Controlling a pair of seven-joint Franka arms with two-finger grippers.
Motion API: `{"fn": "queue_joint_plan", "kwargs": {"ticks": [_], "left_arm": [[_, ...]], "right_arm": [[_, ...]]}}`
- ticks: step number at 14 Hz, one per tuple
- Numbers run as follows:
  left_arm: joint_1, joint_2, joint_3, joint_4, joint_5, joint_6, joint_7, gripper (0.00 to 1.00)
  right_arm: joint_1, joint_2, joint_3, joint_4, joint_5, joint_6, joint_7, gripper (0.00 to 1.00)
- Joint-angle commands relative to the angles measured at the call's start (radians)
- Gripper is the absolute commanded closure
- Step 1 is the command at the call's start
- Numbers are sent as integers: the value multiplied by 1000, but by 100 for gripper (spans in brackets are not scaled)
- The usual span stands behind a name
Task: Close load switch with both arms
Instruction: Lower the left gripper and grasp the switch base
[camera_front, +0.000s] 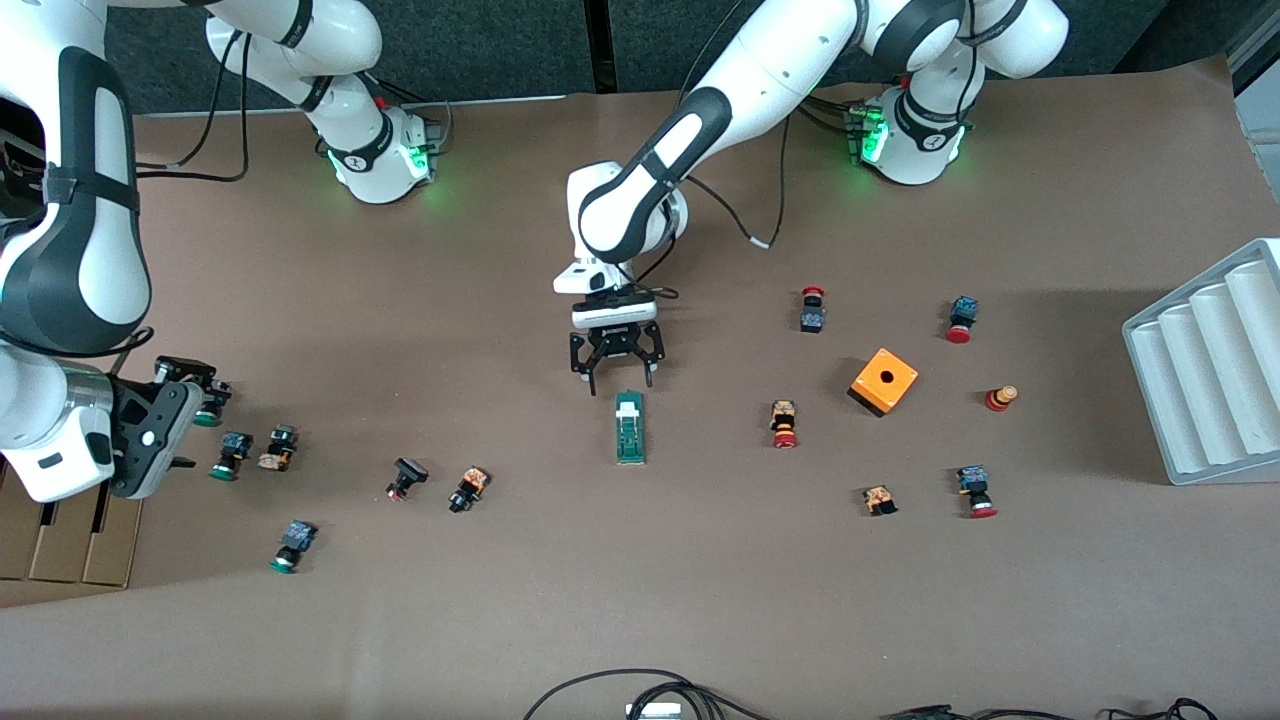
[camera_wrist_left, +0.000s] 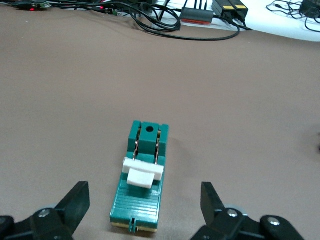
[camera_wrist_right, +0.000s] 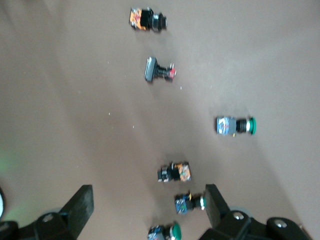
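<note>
Between and just ahead of the left gripper's (camera_wrist_left: 145, 212) spread, empty fingers (camera_wrist_left: 75, 200): load switch (camera_wrist_left: 141, 180), narrow green block, white tab crosswise. Right gripper (camera_wrist_right: 147, 210) spread, empty, over push-buttons (camera_wrist_right: 174, 172).

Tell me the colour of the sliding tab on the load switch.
White, on the dark-green load switch; the left wrist view shows it best.

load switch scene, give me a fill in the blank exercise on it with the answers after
1. The left gripper hangs with its fingers ____ just above the end of the narrow dark-green load switch.
2. The tab across the load switch is ____ in colour.
3. The orange cube has a round ____ in its top face.
4. The right gripper hangs open over small ____-capped push-buttons.

Missing words: open; white; hole; green
</note>
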Motion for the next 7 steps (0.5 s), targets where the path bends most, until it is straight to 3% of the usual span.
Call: {"fn": "queue_joint_plan", "kwargs": {"ticks": [1, 5, 7], "left_arm": [[-15, 30, 14, 6, 78, 8, -41, 6], [-9, 99, 16, 7, 355, 0, -286, 10], [-10, 100, 17, 9, 373, 0, -315, 10]], "right_arm": [[5, 17, 12, -1, 100, 25, -28, 1], [26, 49, 20, -1, 113, 46, -59, 1], [26, 75, 20, -1, 113, 46, -107, 1]]}}
